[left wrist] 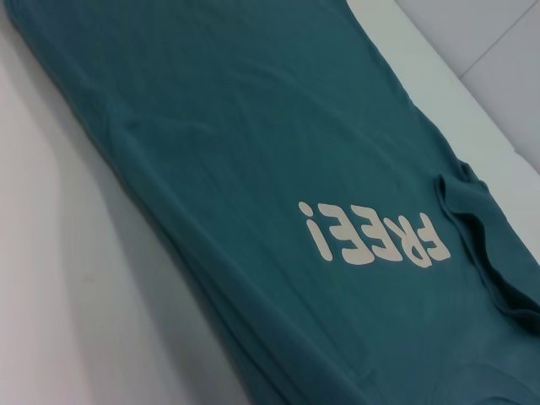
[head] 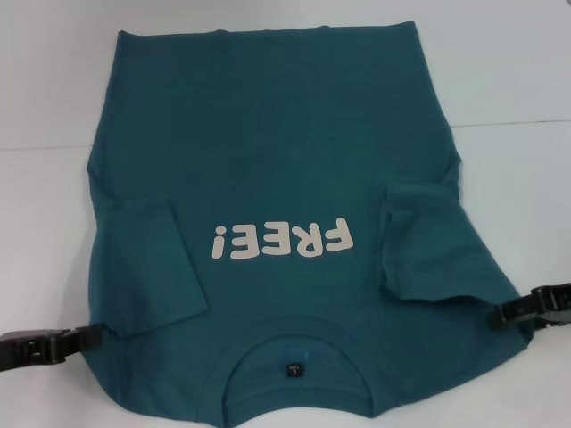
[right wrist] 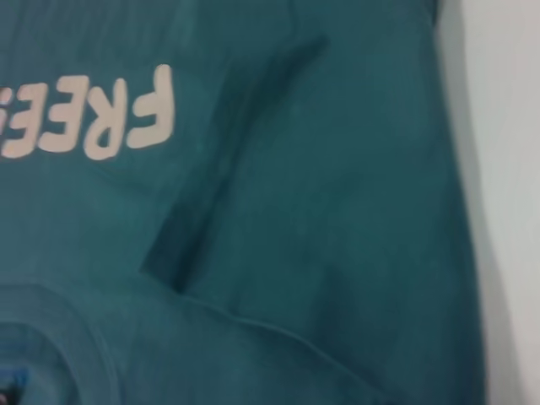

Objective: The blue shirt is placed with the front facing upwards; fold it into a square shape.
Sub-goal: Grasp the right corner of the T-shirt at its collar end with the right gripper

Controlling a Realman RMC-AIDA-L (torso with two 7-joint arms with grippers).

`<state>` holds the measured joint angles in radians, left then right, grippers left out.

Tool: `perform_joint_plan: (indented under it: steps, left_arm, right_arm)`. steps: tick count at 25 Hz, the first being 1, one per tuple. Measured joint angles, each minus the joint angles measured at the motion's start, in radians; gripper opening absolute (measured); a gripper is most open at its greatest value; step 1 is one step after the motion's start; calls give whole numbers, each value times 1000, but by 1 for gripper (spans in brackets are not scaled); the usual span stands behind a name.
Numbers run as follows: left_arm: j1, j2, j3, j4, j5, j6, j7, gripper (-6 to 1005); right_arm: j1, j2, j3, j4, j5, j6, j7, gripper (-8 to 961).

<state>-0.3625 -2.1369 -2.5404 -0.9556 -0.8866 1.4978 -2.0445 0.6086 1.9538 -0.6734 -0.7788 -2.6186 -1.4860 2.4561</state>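
Teal-blue cotton fills most of the head view: the blue shirt (head: 285, 178) lies flat, front up, on the white surface (head: 517, 71), with its collar (head: 294, 374) at the near edge closest to the robot and its hem at the far end. The white "FREE!" lettering (head: 284, 241) reads upside down from the head camera, and a small dark tag (head: 291, 370) sits inside the neck opening. Both short sleeves are folded in over the chest, the left sleeve (head: 147, 267) on one side of the lettering and the right sleeve (head: 419, 241) on the other, a bit rumpled. The left gripper (head: 89, 339) is right at the shirt's left shoulder edge, low on the surface, and the right gripper (head: 500, 312) is at the right shoulder edge the same way. Can't tell if either one is pinching the cloth or just sitting against it, the fingertips are lost at the fabric edge. The wrist views just show shirt, lettering and a strip of surface.
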Motion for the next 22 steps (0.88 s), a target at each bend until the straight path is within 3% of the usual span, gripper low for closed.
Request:
perform_joint_plan:
  steps: [9, 22]
  left_arm:
    - [-2, 0, -2, -2, 0, 5, 0, 26]
    - [-4, 0, -3, 1, 0, 7, 1, 26]
  right_arm:
    - [-1, -3, 0, 23, 74, -9, -13, 828]
    - [-2, -22, -1, 19, 30, -3, 7, 743]
